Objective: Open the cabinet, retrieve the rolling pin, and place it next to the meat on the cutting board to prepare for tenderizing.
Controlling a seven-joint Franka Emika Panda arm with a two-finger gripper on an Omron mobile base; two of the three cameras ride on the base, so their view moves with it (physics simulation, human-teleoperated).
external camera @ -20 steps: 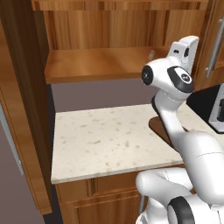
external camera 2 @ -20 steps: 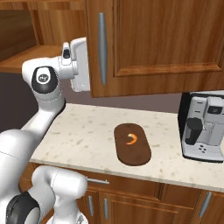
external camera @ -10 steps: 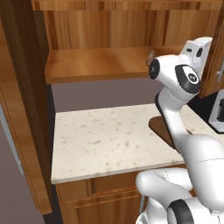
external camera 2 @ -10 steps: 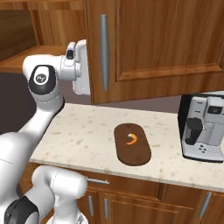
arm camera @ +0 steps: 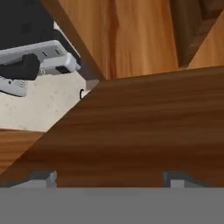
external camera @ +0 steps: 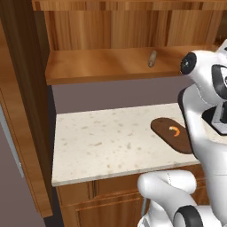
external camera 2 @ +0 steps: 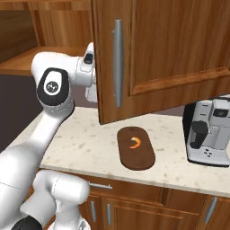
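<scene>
The cabinet [external camera 2: 170,54] hangs above the counter. Its door with the silver bar handle [external camera 2: 117,63] is swung partway out, and its other door [external camera: 22,111] stands open at the far left. The rolling pin [external camera: 152,58] lies on the wooden shelf [external camera: 102,66] inside, toward the right. On the counter below lies the dark oval cutting board [external camera 2: 135,148], also in the left base view [external camera: 165,128], with the small orange meat [external camera 2: 134,143] [external camera: 175,131] on it. My gripper [arm camera: 109,178] is open, fingertips wide apart, close against the door's wood behind its free edge. Nothing is held.
A coffee machine [external camera 2: 210,130] stands on the counter right of the board and shows in the hand view [arm camera: 30,65]. The speckled countertop [external camera: 102,137] stretches left of the board. Lower cabinets [external camera 2: 134,206] run beneath.
My arm has swung right and the door has swung further out with it. The rolling pin on the shelf, hidden behind the arm before, now shows.
</scene>
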